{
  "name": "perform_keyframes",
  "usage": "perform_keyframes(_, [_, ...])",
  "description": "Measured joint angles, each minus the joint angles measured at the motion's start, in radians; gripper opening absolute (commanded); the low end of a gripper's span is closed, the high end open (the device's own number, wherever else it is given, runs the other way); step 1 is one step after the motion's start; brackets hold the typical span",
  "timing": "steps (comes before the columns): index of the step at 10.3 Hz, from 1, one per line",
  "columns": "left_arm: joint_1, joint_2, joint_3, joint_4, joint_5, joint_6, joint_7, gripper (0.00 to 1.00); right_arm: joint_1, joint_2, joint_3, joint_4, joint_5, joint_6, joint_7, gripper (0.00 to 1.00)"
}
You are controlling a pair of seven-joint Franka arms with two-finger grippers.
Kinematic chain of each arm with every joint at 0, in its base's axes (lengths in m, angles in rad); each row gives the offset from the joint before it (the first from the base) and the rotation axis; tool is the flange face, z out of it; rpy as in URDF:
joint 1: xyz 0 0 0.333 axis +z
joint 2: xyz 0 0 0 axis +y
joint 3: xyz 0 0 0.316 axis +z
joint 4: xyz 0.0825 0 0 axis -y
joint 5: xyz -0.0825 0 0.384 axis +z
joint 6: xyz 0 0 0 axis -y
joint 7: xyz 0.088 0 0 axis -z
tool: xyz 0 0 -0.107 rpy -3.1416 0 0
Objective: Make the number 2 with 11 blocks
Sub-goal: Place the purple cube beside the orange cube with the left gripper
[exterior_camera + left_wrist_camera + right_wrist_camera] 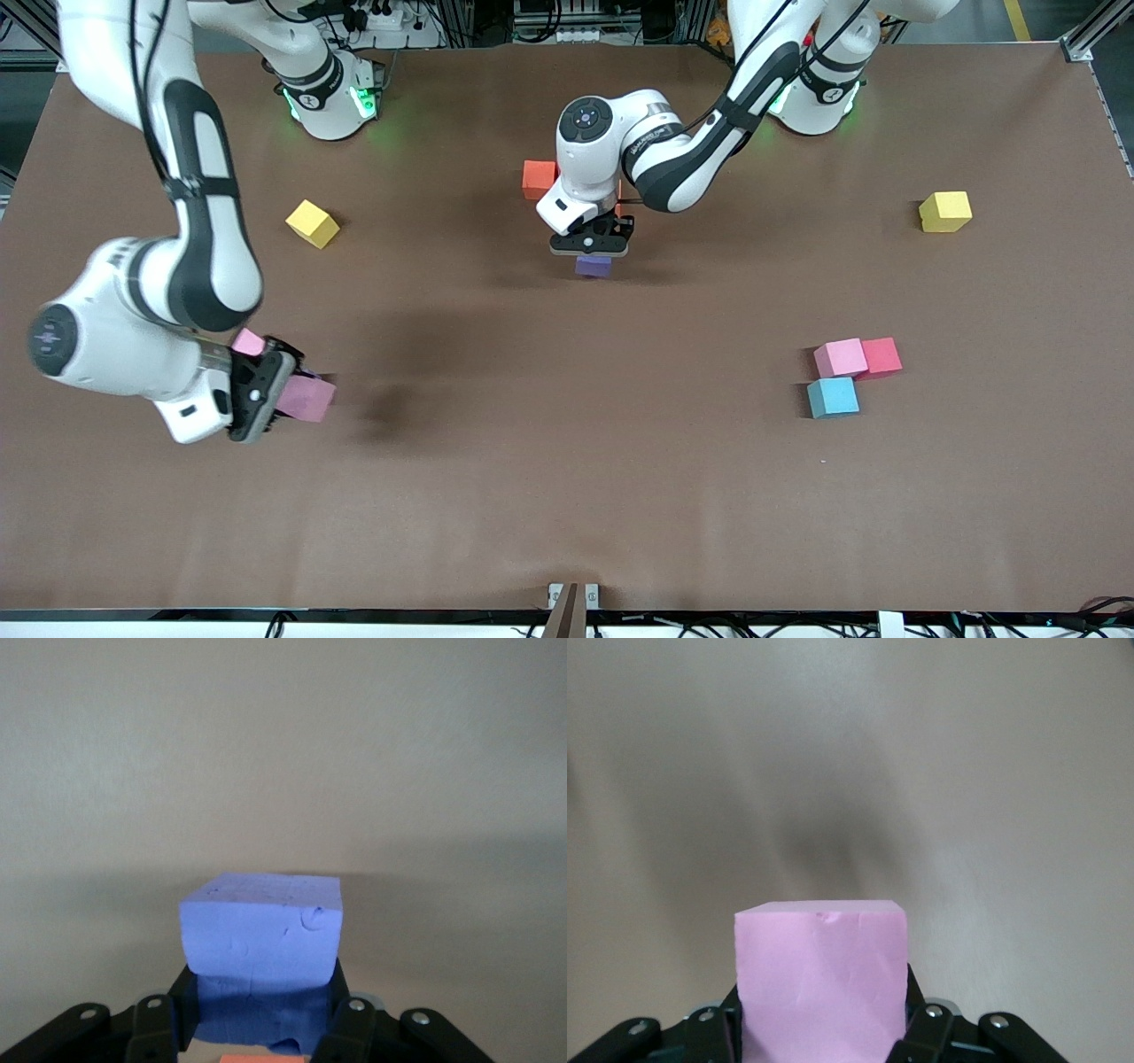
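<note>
Front view: purple block level in left tool

The left arm covers most of an orange block. The right gripper hides part of its pink block, and both wrist views cut off the finger bases.
</note>
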Motion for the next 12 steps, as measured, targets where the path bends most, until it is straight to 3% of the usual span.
perform_keyframes(2, [-0.002,0.001,-0.003,-0.033,0.000,-0.001,-0.043,0.02,0.000,-0.034,-0.008,0.028,-0.032,-0.068,0.031,0.10])
perform_keyframes(12, [-0.027,0.005,-0.028,-0.054,0.000,-0.035,-0.126,0.07,-0.002,-0.031,-0.010,0.026,-0.036,-0.070,0.044,0.11])
